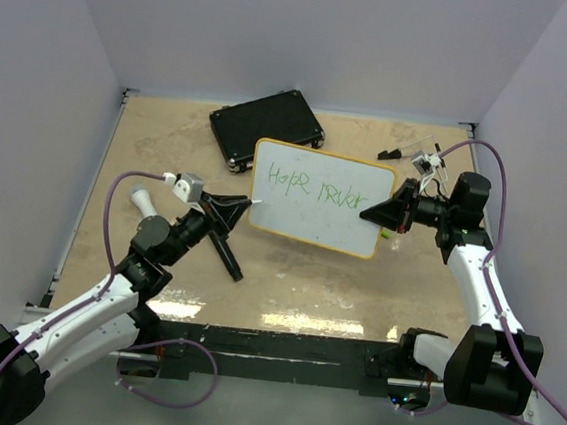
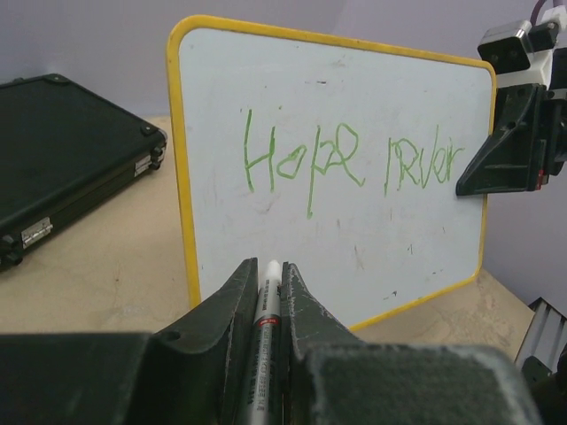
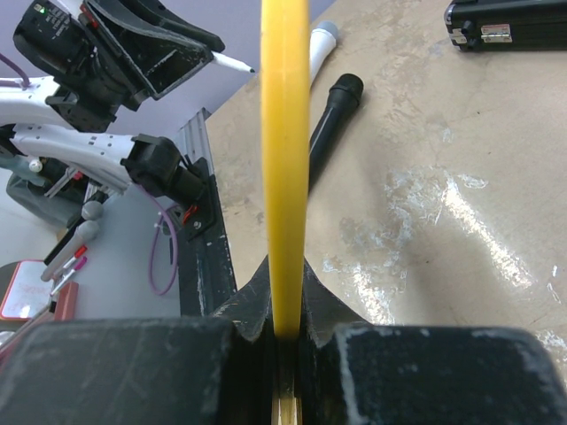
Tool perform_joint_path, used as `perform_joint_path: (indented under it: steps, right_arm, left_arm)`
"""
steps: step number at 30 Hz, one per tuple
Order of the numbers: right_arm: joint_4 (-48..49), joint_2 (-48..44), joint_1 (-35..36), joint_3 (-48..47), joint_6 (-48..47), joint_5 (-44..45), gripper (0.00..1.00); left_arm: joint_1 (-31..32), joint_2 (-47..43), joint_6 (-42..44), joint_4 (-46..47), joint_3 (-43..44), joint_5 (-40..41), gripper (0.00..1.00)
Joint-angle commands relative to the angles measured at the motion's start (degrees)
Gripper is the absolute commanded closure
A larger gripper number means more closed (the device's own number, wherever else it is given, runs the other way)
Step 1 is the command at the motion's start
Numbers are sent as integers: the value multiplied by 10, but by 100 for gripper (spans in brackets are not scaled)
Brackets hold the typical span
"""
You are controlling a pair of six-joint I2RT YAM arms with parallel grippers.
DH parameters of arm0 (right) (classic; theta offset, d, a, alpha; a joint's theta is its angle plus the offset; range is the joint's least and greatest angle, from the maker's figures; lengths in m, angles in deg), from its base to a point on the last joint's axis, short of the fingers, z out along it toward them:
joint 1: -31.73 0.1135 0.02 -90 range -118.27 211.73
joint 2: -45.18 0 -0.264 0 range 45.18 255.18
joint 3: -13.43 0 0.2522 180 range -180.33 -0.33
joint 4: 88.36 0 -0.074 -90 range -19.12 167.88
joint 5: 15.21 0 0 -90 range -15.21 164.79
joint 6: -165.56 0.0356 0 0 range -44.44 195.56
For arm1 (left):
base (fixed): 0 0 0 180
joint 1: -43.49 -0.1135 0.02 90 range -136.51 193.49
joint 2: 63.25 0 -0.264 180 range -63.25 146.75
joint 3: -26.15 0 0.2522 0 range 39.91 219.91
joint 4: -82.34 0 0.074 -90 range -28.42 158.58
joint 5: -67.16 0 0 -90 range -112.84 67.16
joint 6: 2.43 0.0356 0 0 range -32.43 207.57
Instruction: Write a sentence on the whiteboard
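Note:
The whiteboard (image 1: 313, 215) with its yellow rim is held tilted up above the table. My right gripper (image 1: 374, 212) is shut on its right edge; in the right wrist view the rim (image 3: 284, 133) runs edge-on between my right gripper's jaws (image 3: 285, 270). The sentence (image 2: 353, 162) is green handwriting across the upper face, also readable from above (image 1: 316, 188). My left gripper (image 2: 268, 267) is shut on a white marker (image 2: 265, 310), which points at the board's lower left part. Its tip (image 3: 237, 65) stands a little off the board's face.
A black case (image 1: 267, 129) lies at the back left, behind the board. A black stick-like object (image 1: 227, 255) and a white microphone (image 1: 142, 201) lie on the table by my left arm. Small parts (image 1: 424, 163) sit at the back right.

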Motion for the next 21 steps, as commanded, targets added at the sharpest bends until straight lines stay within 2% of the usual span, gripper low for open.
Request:
perform_joint_path:
  steps: [1, 12, 21]
  right_arm:
    - [22, -17, -2, -12, -1, -30, 100]
    - [22, -15, -2, -13, -1, -29, 100]
    - [22, -15, -1, -13, -1, -29, 100]
  left_arm:
    - [-2, 0, 29, 21, 37, -4, 100]
    - [3, 17, 28, -4, 50, -21, 100]
    - [33, 16, 36, -27, 54, 7, 100]
